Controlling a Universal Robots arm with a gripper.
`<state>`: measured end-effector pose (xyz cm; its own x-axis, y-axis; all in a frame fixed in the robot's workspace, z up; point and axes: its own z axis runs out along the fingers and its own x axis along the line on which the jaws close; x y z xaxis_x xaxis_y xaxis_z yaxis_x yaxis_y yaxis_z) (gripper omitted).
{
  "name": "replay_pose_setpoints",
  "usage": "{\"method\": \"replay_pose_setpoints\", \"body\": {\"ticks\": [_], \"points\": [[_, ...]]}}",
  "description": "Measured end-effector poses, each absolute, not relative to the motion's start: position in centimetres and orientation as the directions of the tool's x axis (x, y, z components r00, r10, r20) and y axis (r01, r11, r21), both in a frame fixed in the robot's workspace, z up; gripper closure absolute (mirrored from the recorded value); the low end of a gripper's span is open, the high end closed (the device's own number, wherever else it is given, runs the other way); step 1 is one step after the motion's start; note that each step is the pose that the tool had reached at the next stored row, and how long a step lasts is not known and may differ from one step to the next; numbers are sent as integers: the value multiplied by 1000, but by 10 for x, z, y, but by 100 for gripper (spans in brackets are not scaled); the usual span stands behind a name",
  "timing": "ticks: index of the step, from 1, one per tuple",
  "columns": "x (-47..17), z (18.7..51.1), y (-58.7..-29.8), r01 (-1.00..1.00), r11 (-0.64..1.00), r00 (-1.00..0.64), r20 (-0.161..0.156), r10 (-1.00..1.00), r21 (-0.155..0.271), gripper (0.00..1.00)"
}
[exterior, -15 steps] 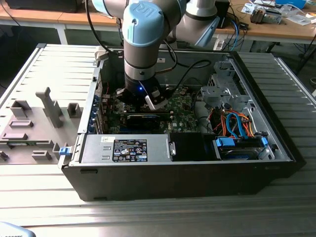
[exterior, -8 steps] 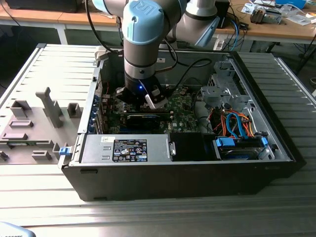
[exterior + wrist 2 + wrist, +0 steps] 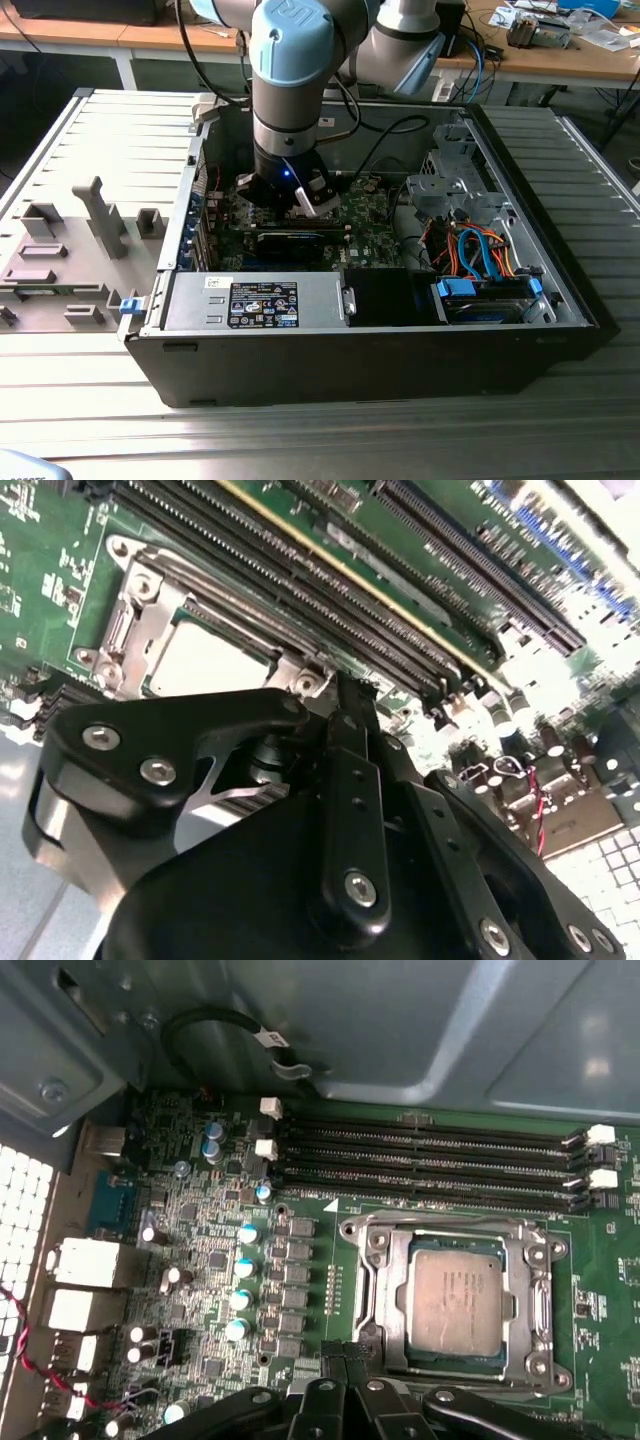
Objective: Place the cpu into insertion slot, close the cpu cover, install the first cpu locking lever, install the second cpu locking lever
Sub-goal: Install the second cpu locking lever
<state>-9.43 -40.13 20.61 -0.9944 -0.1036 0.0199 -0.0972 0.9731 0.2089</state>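
Fingers [image 3: 345, 1360] pressed together, empty, just beside the cpu cover [image 3: 385, 1295] lying closed over the cpu [image 3: 458, 1305] in the insertion slot [image 3: 362, 1228]

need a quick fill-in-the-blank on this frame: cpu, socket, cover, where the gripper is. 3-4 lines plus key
1. The cpu lies inside the ______ on the green motherboard.
2. The cpu cover frames the chip's ______-coloured top.
3. The long narrow memory slots number ______.
4. In the exterior view, the gripper hangs inside the open computer ______.

Missing words: insertion slot; silver; four; case
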Motion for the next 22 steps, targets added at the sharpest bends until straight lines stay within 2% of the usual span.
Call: {"method": "replay_pose_setpoints", "body": {"ticks": [4, 22], "points": [[-94, 203, -399, -99, 971, -994, 19, -106, 218, 89], [-101, 198, -398, -113, 972, -993, 21, -120, 207, 89]]}}
